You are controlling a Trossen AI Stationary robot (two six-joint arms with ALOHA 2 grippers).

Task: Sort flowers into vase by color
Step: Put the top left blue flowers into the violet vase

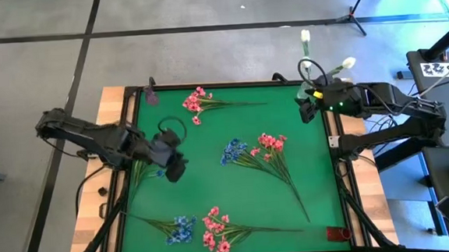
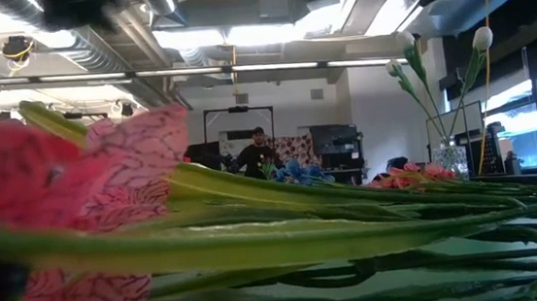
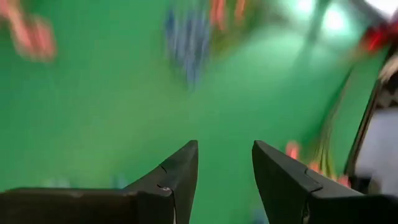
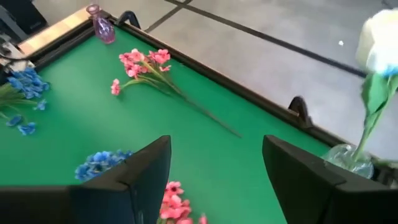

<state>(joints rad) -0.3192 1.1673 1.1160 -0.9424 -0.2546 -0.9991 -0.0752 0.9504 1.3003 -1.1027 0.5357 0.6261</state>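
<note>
The left gripper (image 1: 174, 165) hung with its jaws parted and nothing between them, well above the mat (image 1: 228, 180) near its left edge, with a blue spray (image 1: 148, 171) lying just beside it under the arm. The right gripper (image 1: 309, 105) was likewise spread and empty at the mat's far right corner, close to the clear vase (image 1: 310, 89) that already held the white buds (image 1: 347, 62). The step in hand looked like the left arm reaching for a loose spray; it would do best to drop on the bare stem rather than the blooms, close across the stem, and lift clear before swinging, since neighbouring sprays overlap. The flowers were thin green stems with small heads: pink (image 1: 196, 103) at the far side, blue (image 1: 232, 150) and pink (image 1: 271, 142) crossed mid-mat, blue (image 1: 182, 228) and pink (image 1: 217, 234) at the near edge. A small purple vase (image 4: 101, 26) stood at the far left corner.
</note>
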